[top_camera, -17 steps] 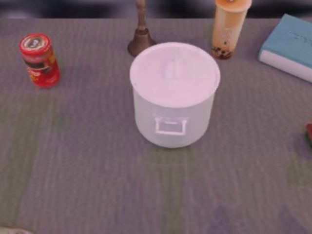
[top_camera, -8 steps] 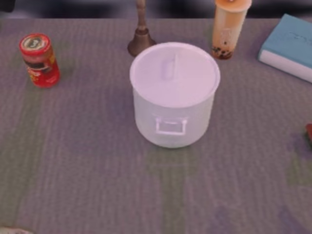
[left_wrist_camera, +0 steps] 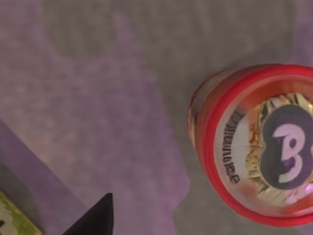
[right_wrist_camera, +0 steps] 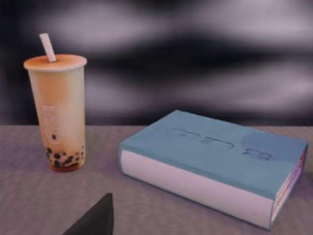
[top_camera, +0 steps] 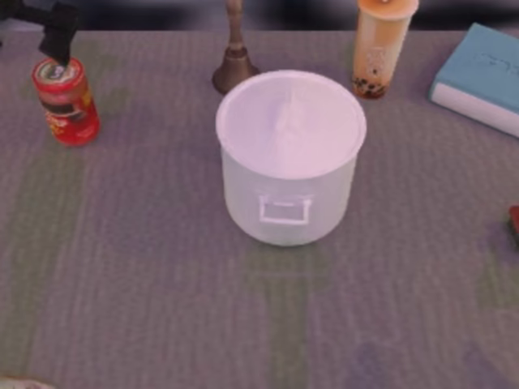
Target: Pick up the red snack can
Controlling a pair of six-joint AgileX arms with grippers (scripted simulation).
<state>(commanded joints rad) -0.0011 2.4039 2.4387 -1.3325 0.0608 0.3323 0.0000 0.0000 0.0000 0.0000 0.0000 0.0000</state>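
Red snack can [top_camera: 66, 100]: upright at the table's [top_camera: 146, 292] far left, well apart from the white pot [top_camera: 289, 158]; ungrasped
Left gripper [top_camera: 53, 34]: just above the can's rim; spread of fingers cannot be told; holds nothing
Advice: centre over the lid before descending; close on the body below the rim
Lid writing: a pale "3" on a dark oval; ring text unreadable
Right gripper: out of the top view, facing drink cup [right_wrist_camera: 57, 111] and blue book [right_wrist_camera: 215, 164]; cover marks illegible
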